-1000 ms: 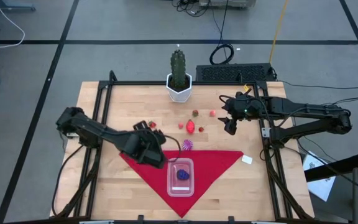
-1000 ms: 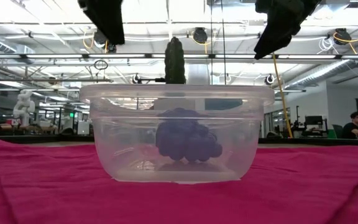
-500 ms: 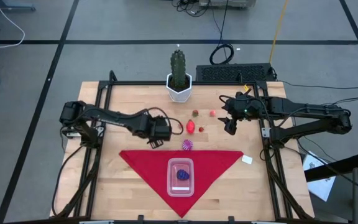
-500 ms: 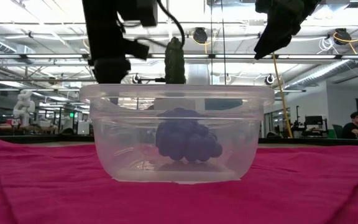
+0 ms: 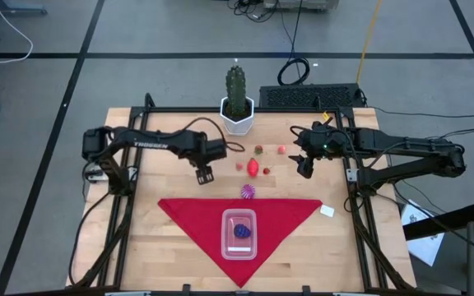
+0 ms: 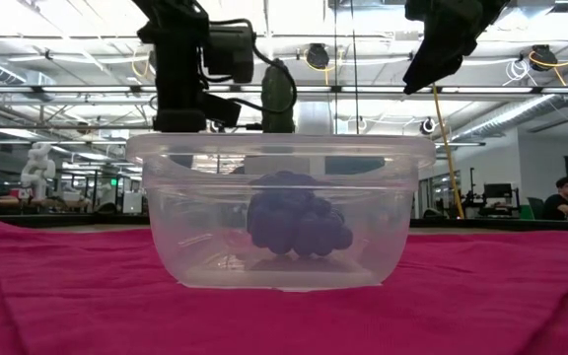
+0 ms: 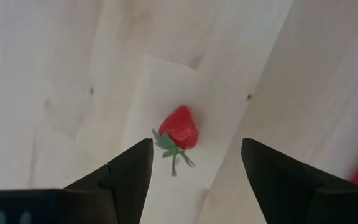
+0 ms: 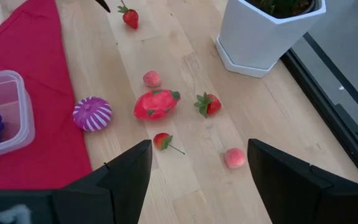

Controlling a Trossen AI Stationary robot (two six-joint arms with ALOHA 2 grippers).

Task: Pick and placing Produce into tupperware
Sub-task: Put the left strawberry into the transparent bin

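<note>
High, low and both wrist views of a light wooden tabletop (image 5: 138, 230). A small clear rectangular plastic tupperware with rounded corners (image 5: 239, 234) stands on a red triangular cloth (image 5: 188, 218) spread near the front edge, and a dark purple grape-like cluster (image 6: 294, 225) lies inside it. The remaining produce sits on bare wood between the cloth and a tall green cactus in a white pot (image 5: 236, 100) at the rear edge: a purple-and-white striped ball (image 8: 92, 114) touching the cloth's rear border, a large pink-red fruit with green tips (image 8: 157, 104), a small pink round piece (image 8: 151, 78), a red strawberry with a green leaf (image 8: 209, 104), a tiny red piece with a thin stem (image 8: 162, 141) and a peach-coloured round piece (image 8: 234, 158).

The left gripper (image 5: 203, 174) hangs above a separate small red strawberry with a green stalk (image 7: 179, 130), left of the other pieces; its dark fingers (image 7: 126, 171) are spread apart with the berry framed between them and untouched. It hangs a short way over the wood.

The right gripper (image 5: 304, 168) waits over the right part of the tabletop, fingers (image 8: 291, 174) parted and holding nothing.
</note>
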